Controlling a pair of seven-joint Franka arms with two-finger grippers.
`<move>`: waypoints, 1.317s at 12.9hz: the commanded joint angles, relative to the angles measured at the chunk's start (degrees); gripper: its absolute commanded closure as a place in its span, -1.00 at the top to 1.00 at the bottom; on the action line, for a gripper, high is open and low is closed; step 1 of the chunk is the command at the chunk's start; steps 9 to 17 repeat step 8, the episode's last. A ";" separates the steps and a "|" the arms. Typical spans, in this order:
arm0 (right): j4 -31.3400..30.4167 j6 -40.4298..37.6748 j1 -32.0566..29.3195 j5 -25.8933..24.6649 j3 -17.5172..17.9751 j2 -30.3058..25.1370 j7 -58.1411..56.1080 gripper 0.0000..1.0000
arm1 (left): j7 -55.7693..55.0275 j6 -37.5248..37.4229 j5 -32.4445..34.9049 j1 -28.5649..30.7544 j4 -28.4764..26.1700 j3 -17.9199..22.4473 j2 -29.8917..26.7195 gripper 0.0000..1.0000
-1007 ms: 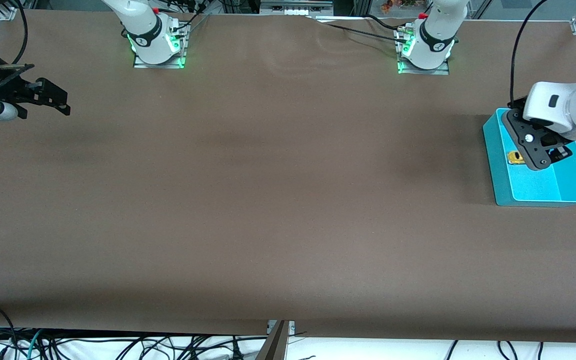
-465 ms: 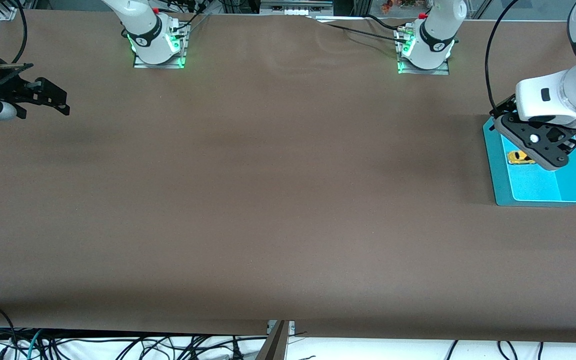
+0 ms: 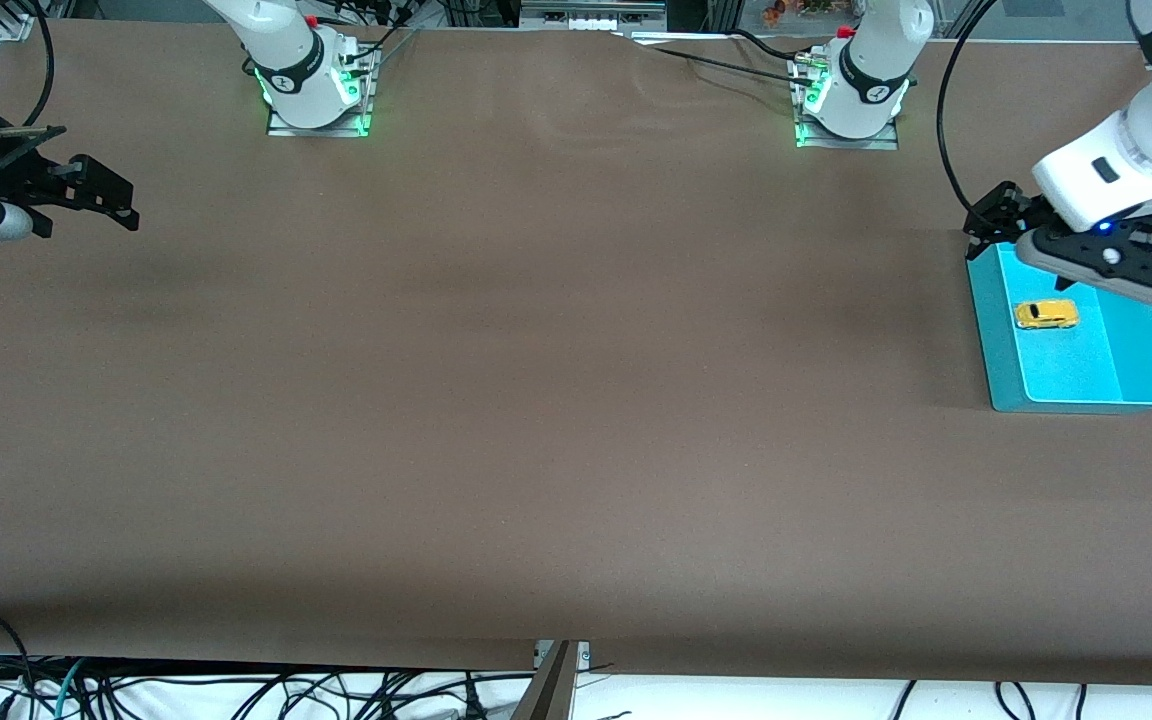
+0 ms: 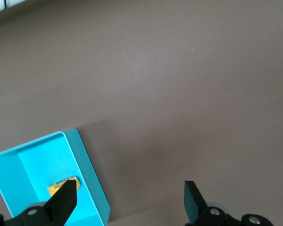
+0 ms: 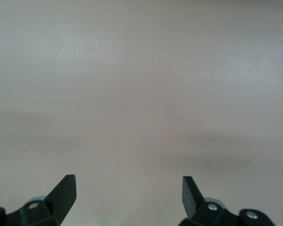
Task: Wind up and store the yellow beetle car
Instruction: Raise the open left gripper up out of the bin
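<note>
The yellow beetle car (image 3: 1046,314) lies on its wheels in a turquoise tray (image 3: 998,345) at the left arm's end of the table. My left gripper (image 3: 991,212) hangs open and empty over the tray's end farthest from the front camera, apart from the car. In the left wrist view the car (image 4: 59,187) shows in the tray (image 4: 42,160), partly hidden by one fingertip of the left gripper (image 4: 130,188). My right gripper (image 3: 121,200) waits open at the right arm's end of the table, and in the right wrist view it (image 5: 129,181) holds nothing over bare brown table.
A brown cloth (image 3: 556,400) covers the whole table. The two arm bases (image 3: 311,90) (image 3: 851,100) stand along the edge farthest from the front camera. Cables (image 3: 236,690) hang below the edge nearest to that camera.
My left gripper has risen and drawn back from the car toward the tray's farther end, so the car now shows whole. The car and the right arm have not moved.
</note>
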 commanded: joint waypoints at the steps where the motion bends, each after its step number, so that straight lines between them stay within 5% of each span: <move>1: 1.34 -0.73 0.21 0.07 -0.05 0.28 0.02 0.99 | -5.91 0.92 -2.56 -0.92 -3.24 2.75 -2.88 1.00; 17: 1.42 -0.73 0.21 0.07 -0.05 0.37 -0.07 0.99 | -6.80 -1.55 -2.83 0.04 -3.15 2.93 -2.79 1.00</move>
